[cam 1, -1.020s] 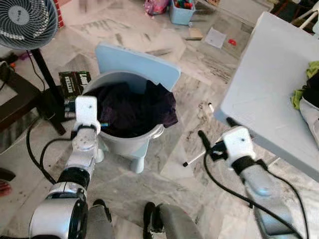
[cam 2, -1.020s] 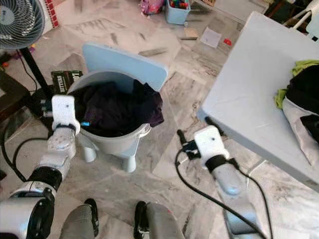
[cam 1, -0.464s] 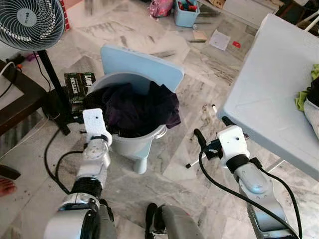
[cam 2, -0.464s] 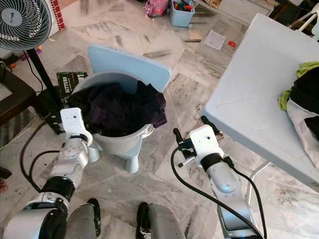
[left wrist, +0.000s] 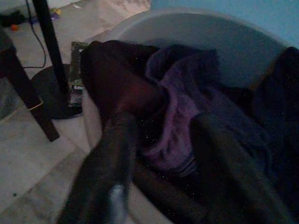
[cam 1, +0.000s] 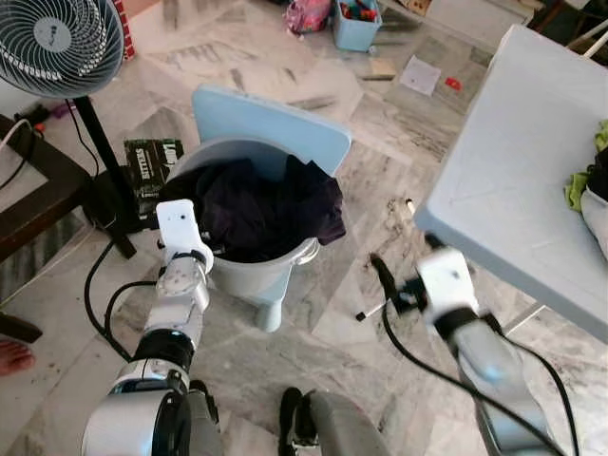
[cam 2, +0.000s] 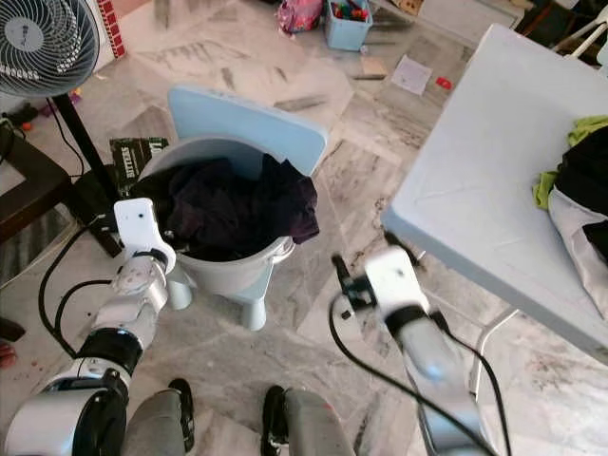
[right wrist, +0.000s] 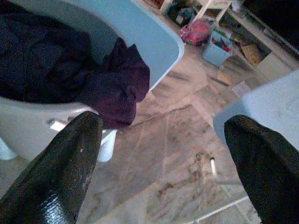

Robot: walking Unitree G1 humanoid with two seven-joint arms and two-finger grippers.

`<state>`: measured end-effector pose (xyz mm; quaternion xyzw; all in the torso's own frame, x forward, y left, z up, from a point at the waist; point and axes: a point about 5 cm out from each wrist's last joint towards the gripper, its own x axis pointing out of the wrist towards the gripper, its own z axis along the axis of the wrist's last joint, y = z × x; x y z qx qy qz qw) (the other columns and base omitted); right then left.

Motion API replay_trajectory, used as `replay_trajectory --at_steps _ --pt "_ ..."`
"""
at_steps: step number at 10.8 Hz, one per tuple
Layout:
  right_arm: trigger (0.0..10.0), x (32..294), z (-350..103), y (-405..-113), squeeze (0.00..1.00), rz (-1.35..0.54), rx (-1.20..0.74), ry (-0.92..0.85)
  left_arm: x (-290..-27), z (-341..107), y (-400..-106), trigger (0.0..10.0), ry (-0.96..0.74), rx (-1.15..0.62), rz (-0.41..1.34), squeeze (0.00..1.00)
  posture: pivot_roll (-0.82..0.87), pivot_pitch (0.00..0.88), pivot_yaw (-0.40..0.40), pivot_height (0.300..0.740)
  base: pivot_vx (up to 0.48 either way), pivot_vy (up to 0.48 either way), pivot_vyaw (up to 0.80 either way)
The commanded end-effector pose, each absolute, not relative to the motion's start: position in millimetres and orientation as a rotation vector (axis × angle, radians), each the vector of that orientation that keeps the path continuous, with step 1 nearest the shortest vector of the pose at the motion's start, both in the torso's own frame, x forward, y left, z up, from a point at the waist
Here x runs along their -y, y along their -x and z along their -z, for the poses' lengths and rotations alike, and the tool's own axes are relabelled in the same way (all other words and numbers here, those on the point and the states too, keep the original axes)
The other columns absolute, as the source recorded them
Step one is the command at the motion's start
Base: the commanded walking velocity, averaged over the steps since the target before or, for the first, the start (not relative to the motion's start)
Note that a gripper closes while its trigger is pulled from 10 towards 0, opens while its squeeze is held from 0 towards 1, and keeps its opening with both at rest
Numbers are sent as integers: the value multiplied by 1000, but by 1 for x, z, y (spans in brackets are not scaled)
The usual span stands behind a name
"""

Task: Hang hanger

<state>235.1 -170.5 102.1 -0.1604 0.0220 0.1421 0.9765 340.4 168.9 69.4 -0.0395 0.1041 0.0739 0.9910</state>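
A grey laundry basket (cam 1: pixel 285 268) stands on a light-blue chair, full of dark purple clothes (cam 1: pixel 256 204). My left gripper (left wrist: pixel 163 154) is at the basket's near left rim, open, its two fingers (left wrist: pixel 107 172) spread just above the clothes. My right gripper (cam 1: pixel 404 261) hovers over the floor between the basket and the table corner. It is open, its fingers (right wrist: pixel 70 154) far apart with nothing between them. A thin white table leg shows just below it.
A pale blue table (cam 1: pixel 513 161) fills the right side, with green and dark clothes (cam 1: pixel 594 176) on it. A standing fan (cam 1: pixel 57 43), a dark bench (cam 1: pixel 38 190) and a book (cam 1: pixel 147 161) are at the left. A blue bin (cam 1: pixel 356 24) and papers lie on the far floor.
The view shifted a little. My left wrist has shifted slightly along the basket rim. My right arm has dropped a bit and is blurred with motion.
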Motion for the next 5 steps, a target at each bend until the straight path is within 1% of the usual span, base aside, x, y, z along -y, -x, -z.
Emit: replay_trajectory --at_steps 1,3,5 --pt "10000 184 -104 -230 0 -264 -56 343 -166 -62 -335 10000 67 -236 -135 1000 -212 211 -164 740 0 0 0" --pt "10000 193 -104 -221 0 -241 -79 348 -171 -61 -334 10000 59 -247 -140 1000 -231 238 -170 740 0 0 0" --pt "10000 198 -105 -204 0 -231 -108 347 -177 -66 -337 10000 42 -243 -144 1000 -260 254 -176 740 0 0 0"
